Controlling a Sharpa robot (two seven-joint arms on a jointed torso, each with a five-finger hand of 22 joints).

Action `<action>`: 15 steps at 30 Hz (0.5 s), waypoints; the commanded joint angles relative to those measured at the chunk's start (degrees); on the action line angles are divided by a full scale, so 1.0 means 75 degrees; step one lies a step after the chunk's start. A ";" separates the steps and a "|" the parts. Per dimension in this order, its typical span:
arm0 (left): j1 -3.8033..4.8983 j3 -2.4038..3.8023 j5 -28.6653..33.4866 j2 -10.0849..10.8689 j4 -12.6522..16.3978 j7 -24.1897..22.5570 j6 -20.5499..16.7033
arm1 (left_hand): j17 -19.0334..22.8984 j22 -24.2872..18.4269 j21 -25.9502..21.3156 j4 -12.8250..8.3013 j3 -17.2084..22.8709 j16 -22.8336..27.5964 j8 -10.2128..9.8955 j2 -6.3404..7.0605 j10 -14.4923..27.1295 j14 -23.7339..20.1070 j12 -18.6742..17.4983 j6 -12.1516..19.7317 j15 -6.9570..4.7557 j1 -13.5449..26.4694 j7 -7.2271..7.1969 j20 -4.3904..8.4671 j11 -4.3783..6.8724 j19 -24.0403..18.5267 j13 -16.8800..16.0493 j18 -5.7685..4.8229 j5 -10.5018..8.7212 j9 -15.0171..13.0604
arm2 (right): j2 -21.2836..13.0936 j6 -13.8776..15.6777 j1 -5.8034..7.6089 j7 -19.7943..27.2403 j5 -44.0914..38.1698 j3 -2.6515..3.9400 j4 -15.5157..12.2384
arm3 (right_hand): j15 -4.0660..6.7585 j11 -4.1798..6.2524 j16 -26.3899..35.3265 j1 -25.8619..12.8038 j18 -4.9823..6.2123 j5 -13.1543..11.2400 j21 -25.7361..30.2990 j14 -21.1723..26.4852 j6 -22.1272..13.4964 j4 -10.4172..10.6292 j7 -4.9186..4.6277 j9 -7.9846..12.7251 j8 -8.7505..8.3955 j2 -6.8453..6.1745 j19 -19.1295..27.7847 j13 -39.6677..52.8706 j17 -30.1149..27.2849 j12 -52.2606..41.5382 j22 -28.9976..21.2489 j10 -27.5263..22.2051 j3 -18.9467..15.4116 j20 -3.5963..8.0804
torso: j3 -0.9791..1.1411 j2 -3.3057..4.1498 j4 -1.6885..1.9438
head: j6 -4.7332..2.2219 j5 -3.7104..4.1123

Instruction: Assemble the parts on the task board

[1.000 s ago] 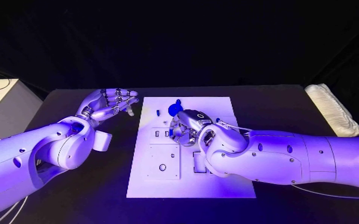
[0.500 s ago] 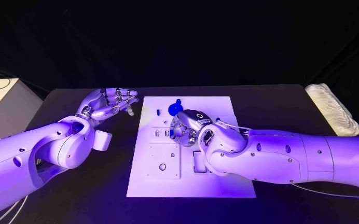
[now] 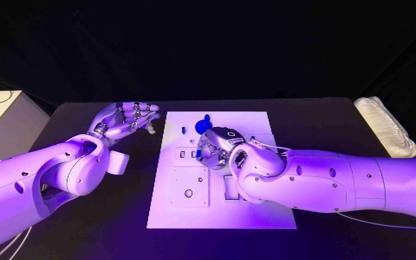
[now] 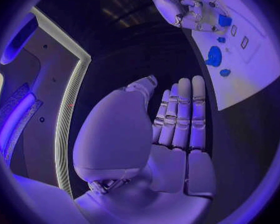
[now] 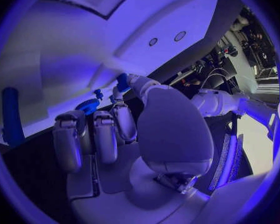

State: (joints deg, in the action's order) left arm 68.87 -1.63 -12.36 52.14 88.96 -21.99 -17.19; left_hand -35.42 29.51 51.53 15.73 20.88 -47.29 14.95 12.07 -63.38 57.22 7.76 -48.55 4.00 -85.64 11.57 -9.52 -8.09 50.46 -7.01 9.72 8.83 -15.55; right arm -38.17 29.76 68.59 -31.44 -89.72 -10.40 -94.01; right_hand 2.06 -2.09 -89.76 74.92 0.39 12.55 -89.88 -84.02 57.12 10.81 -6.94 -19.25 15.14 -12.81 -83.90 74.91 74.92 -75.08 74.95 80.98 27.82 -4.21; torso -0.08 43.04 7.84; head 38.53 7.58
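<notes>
The white task board [image 3: 221, 206] is laid in the middle of the black table [image 3: 329, 115], reaching toward its near edge. No brand, label or readable writing can be made out on the board or the arms. A round blue part [image 3: 203, 126] is seen near the board's far edge, with a thin blue peg [image 3: 183, 130] just beside it toward the board's left edge. The right hand [image 3: 217, 147] is held over the board's middle, fingers curled downward; a small blue part [image 4: 224, 20] is seen at its fingertips in the left wrist view, but whether it is gripped cannot be told. The left hand [image 3: 127, 118] is held off the board's far left corner, palm down, fingers gently curled and together, holding nothing. A pale padded object [image 3: 384, 124] is lying at the table's right edge.
</notes>
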 commanded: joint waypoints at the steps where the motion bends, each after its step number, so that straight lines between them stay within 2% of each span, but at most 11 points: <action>1: 0.0006 0.0005 -0.0021 -0.0002 0.0022 -0.0029 0.0026 | -0.0013 0.0007 0.0029 0.0044 -0.0006 -0.0044 0.0025 -0.0017 0.0047 0.0072 0.0016 0.0051 -0.0004 0.0062 0.0008 -0.0014 0.0031 0.0042 -0.0011 0.0109 -0.0027 -0.0015 | 0.0020 -0.0075 -0.0008 0.0066 -0.0102 -0.0005 0.0010 | -0.0047 -0.0026 0.0001 -0.0070 -0.0051 -0.0018 -0.0017 -0.0781 -0.0077 -0.0047 -0.0024 0.0035 -0.0050 -0.0076 -0.0813 0.0269 0.1944 0.0063 0.2007 -0.0047 0.0004 -0.0010 | 0.0002 -0.0001 -0.0002 | -0.0002 -0.0002; 9: 0.0007 0.0005 -0.0021 0.0008 0.0024 -0.0021 0.0029 | -0.0014 0.0006 0.0030 0.0046 -0.0005 -0.0045 0.0026 -0.0022 0.0047 0.0073 0.0016 0.0051 -0.0005 0.0063 0.0008 -0.0014 0.0031 0.0043 -0.0012 0.0109 -0.0026 -0.0016 | 0.0031 -0.0071 -0.0009 0.0116 -0.0098 -0.0007 0.0027 | -0.0083 -0.0070 0.0004 -0.0158 -0.0051 -0.0063 -0.0017 -0.0780 -0.0198 -0.0060 -0.0072 0.0074 -0.0116 -0.0170 -0.0813 0.0252 0.1940 0.0099 0.2007 -0.0079 -0.0015 -0.0041 | 0.0000 0.0001 -0.0008 | 0.0000 0.0002; 15: 0.0007 0.0005 -0.0021 0.0015 0.0024 -0.0017 0.0023 | -0.0014 0.0006 0.0030 0.0046 -0.0005 -0.0045 0.0026 -0.0022 0.0047 0.0073 0.0016 0.0051 -0.0005 0.0063 0.0008 -0.0014 0.0031 0.0043 -0.0012 0.0109 -0.0026 -0.0016 | 0.0030 -0.0085 -0.0009 0.0174 -0.0086 -0.0008 0.0032 | -0.0155 -0.0152 0.0010 -0.0240 -0.0051 -0.0164 -0.0017 -0.0777 -0.0464 -0.0093 -0.0161 0.0166 -0.0286 -0.0297 -0.0813 0.0195 0.1928 0.0194 0.2007 -0.0160 -0.0065 -0.0104 | -0.0001 -0.0003 -0.0001 | 0.0004 0.0009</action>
State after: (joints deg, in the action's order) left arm 68.87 -1.63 -12.37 52.28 88.98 -21.90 -17.19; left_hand -35.46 29.51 51.53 15.73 20.88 -47.43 14.95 12.08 -63.38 57.22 7.76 -48.55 4.00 -85.64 11.57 -9.52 -8.09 50.46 -7.01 9.72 8.83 -15.61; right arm -38.00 29.76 68.57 -31.13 -89.73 -10.45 -93.76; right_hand 1.22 -3.11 -89.76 73.03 0.39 11.41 -89.88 -84.02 53.95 10.32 -8.25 -18.04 13.20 -14.71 -83.89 74.90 74.92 -73.95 74.94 79.95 27.33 -4.65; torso -0.08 43.04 7.81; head 38.53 7.62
